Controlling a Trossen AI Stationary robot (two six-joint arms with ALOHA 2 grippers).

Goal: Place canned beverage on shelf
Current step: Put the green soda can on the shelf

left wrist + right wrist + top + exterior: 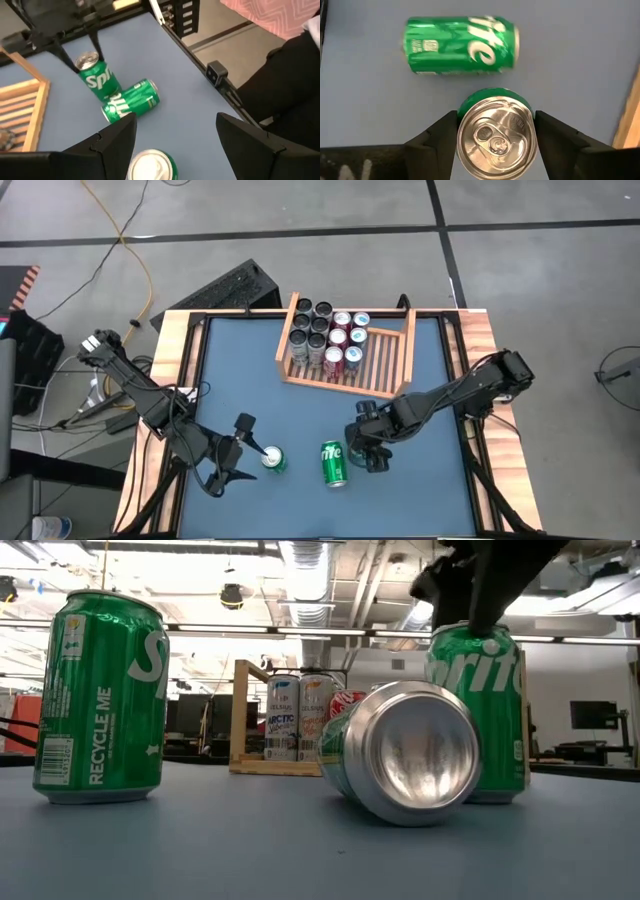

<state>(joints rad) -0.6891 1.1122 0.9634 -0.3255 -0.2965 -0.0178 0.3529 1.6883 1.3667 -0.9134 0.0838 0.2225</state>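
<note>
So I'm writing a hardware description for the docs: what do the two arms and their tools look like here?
Both arms are dark, near black, built of slim jointed segments. The left arm and right arm each end in a two-finger tool: left tool, right tool. The fingers are flat, black, wedge-shaped plates. No markings are legible.

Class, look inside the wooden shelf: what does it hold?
The shelf holds upright cans clustered at its left end; bare slats fill the rest. Labels on cans behind the front ones are hidden.
</note>
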